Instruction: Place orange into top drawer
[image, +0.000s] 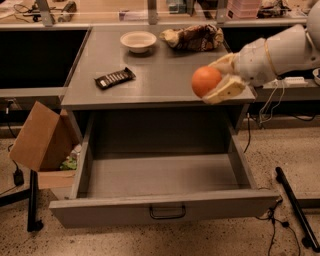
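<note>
The orange (205, 81) is round and bright, held between the cream fingers of my gripper (214, 80). The gripper comes in from the right on a white arm and holds the fruit above the front right part of the cabinet top, near its front edge. The top drawer (160, 210) is pulled wide open below, grey and shallow, with a dark wire handle (167, 212) at the centre of its front panel. Nothing lies in the drawer. The orange is above and behind the drawer's right half.
On the grey cabinet top (150, 75) lie a white bowl (138, 41), a brown-and-cream snack bag (195, 37) and a dark bar wrapper (115, 78). A cardboard box (42, 137) leans at the left. Cables and a black bar (295, 205) lie on the floor at the right.
</note>
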